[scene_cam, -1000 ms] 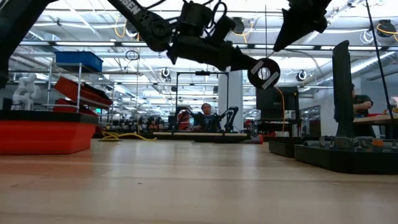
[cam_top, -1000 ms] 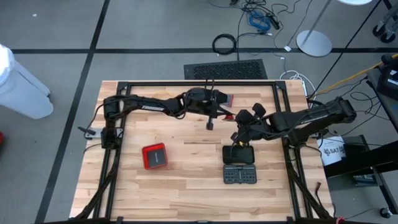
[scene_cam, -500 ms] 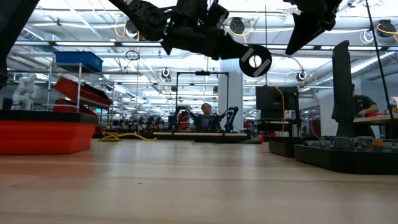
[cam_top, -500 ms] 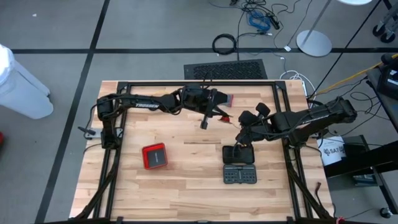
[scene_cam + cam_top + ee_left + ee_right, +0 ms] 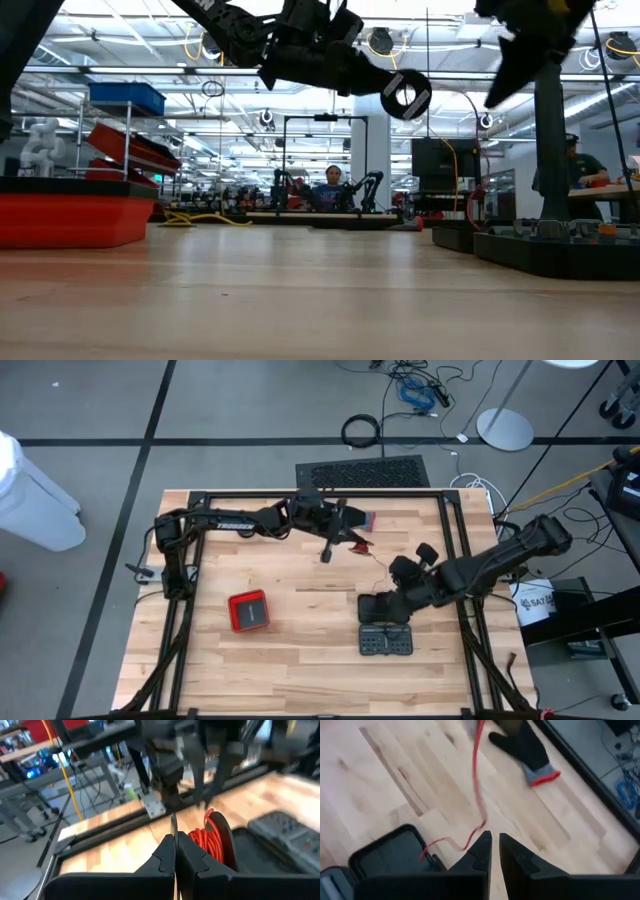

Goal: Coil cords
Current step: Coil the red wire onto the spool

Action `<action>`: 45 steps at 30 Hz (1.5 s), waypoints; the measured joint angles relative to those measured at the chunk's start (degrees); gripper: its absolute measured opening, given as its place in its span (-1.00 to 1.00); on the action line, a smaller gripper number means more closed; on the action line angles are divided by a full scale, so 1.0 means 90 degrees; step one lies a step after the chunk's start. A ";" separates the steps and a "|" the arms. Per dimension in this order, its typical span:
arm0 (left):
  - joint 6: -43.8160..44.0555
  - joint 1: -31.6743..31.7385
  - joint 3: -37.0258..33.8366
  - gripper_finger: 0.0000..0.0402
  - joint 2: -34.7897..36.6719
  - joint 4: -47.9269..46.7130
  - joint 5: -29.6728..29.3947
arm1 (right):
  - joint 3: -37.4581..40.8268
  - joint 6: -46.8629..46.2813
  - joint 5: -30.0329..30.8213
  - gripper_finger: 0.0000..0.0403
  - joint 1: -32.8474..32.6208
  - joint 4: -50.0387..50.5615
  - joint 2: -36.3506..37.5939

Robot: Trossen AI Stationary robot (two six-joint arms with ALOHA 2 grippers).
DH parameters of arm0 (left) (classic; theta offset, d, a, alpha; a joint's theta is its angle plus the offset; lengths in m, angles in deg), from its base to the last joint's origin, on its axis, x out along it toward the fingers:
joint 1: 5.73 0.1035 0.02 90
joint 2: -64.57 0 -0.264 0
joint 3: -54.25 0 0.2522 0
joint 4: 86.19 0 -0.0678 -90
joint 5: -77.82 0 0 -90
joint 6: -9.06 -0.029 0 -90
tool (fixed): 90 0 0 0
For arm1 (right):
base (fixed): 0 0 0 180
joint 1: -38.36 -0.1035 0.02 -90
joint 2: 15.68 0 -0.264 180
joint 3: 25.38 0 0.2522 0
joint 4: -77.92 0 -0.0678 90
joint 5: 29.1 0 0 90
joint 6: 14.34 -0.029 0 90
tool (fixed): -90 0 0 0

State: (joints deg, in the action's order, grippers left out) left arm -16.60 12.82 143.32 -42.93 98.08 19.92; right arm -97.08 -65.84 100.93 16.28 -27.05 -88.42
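Pale plank tabletop (image 5: 300, 660) lay beneath; left gripper (image 5: 175, 851) pinched shut on the thin red coiled cord (image 5: 214, 840), whose loose tail might snag the right gripper (image 5: 494, 851), narrowly parted nearby.

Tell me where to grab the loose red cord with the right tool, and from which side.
Grip the red cord on its straight run, short of the kinked end by the black tray. Bring the right tool down from above, jaws across the strand: it is thin, straight there, with bare wood either side. The left tool holds the red coil.
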 joint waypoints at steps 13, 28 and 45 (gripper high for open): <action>0.0430 0.0451 0.0014 -1.00 0.0002 0.1605 -0.0356 | 0.1682 -0.0839 0.2745 -0.79 -0.0661 -0.1645 -0.0004; -0.0011 0.0172 0.0015 -1.00 0.0282 0.1354 -0.1278 | 0.1805 -0.1631 0.3783 -0.40 -0.0169 -0.0852 -0.0004; -0.0900 -0.0356 0.0019 -1.00 0.0527 0.0857 -0.1797 | 0.1805 -0.1705 0.4187 -0.71 -0.0275 -0.1145 -0.0252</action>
State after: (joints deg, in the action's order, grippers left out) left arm -24.70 9.61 143.49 -38.19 105.79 3.75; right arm -80.84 -81.19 138.61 13.81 -37.35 -90.68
